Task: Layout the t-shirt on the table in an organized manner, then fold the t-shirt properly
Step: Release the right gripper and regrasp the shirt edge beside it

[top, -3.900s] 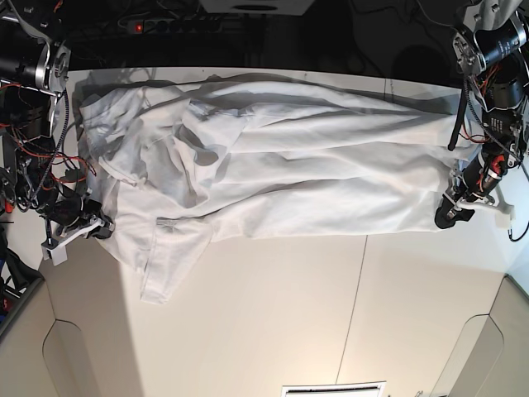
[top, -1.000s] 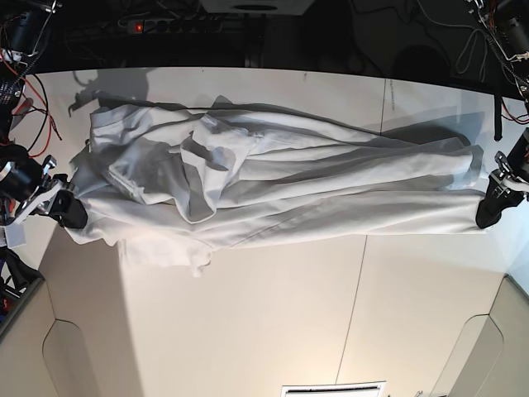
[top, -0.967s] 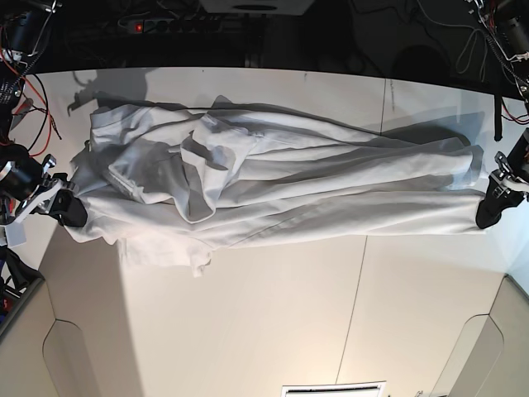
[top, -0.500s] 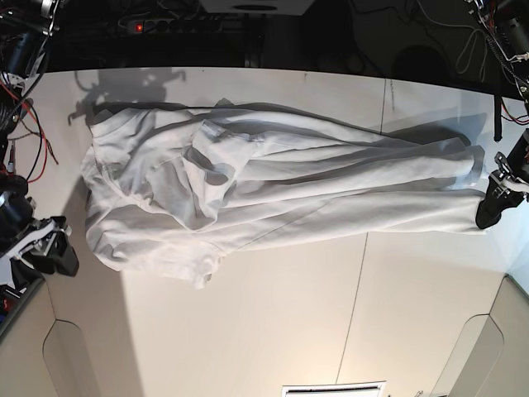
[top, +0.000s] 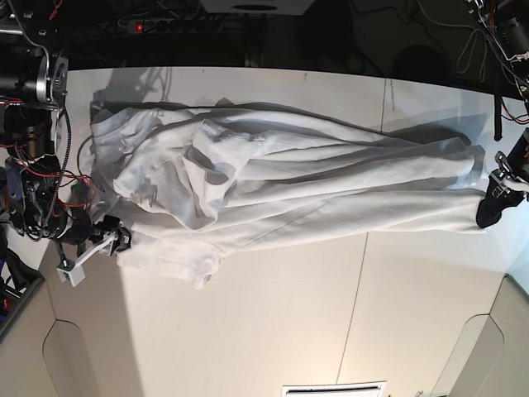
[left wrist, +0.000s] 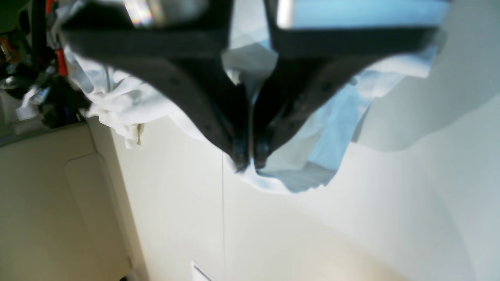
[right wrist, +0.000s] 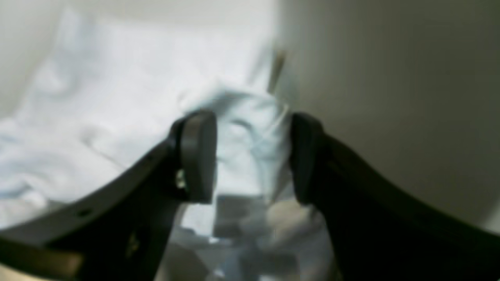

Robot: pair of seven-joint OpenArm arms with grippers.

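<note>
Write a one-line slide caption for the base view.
Wrinkled white cotton t-shirt stretched across the off-white table, left gripper pinching one end, open right gripper at the other.

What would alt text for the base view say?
A wrinkled white t-shirt lies stretched sideways across an off-white table. The left gripper is shut on its edge at the view's right; the right gripper, open, sits at its bunched opposite end.

The base view looks straight down on the table (top: 273, 314). Each wrist view peers close past its own fingers, sharing the t-shirt (top: 289, 186) ends at 3 and 9 o'clock.
</note>
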